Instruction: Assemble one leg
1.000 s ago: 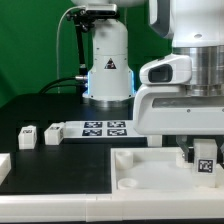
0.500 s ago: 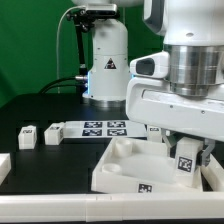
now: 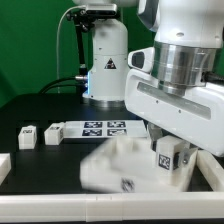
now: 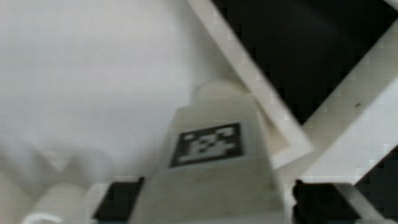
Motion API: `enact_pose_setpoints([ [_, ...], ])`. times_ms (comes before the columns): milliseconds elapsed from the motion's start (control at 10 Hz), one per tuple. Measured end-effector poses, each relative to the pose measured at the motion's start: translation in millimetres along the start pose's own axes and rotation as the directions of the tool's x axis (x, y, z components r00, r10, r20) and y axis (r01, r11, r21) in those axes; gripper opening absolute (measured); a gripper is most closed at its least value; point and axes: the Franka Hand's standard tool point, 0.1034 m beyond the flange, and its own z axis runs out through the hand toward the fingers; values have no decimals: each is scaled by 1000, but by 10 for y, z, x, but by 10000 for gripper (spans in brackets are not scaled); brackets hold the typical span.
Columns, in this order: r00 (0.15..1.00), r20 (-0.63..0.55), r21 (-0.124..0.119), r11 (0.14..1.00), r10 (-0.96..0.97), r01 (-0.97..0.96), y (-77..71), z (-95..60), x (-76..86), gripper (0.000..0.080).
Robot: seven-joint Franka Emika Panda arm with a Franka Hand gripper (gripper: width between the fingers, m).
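Observation:
My gripper (image 3: 167, 157) is shut on a leg (image 3: 165, 160), a small white block with a black-and-white tag, and holds it at a corner of the large white panel (image 3: 118, 165) on the exterior view's right. The panel looks blurred and turned. In the wrist view the leg (image 4: 214, 135) stands between my dark fingers (image 4: 123, 198), with my gripper (image 4: 217, 200) closed on its sides. The panel's white face (image 4: 89, 80) lies behind it. Whether the leg's tip sits in a socket is hidden.
Two more small white legs (image 3: 27, 135) (image 3: 52, 132) lie on the black table at the exterior view's left. The marker board (image 3: 105, 127) lies behind the panel, in front of the robot base (image 3: 108, 70). A white piece (image 3: 3, 166) shows at the left edge.
The gripper with the leg has moved toward the exterior view's left. The panel has shifted and turned leftward with it and is now blurred.

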Motion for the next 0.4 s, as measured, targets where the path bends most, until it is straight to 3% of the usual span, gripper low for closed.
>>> enact_pose_setpoints([
  [100,1000,0,0,1000,-4,4,-1,0,-3,547],
  [200,1000,0,0,1000,-4,4,-1,1,-3,547],
  [300,1000,0,0,1000,-4,4,-1,2,-3,631],
  [400,1000,0,0,1000,-4,4,-1,2,-3,644],
])
